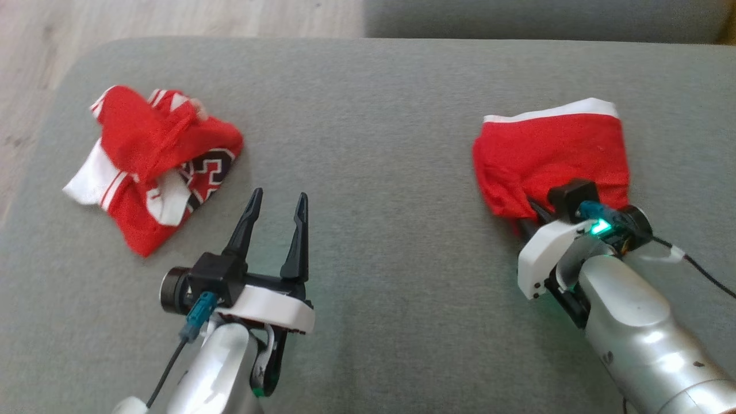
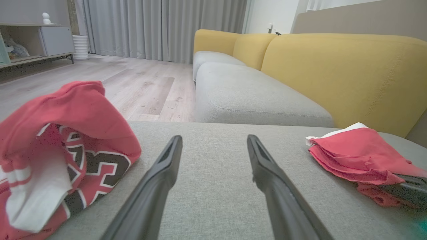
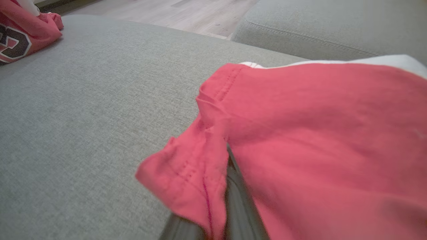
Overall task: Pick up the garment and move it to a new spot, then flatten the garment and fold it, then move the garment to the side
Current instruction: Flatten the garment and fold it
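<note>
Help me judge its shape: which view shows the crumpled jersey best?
Head view: the whole crumpled jersey lies in frame, seen from above. The left wrist view crops it at the edge; the right wrist view catches a corner.

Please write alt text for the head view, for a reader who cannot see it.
The right gripper is shut on a red garment with a white edge, on a grey cushion. The open left gripper is beside a crumpled red jersey.
</note>
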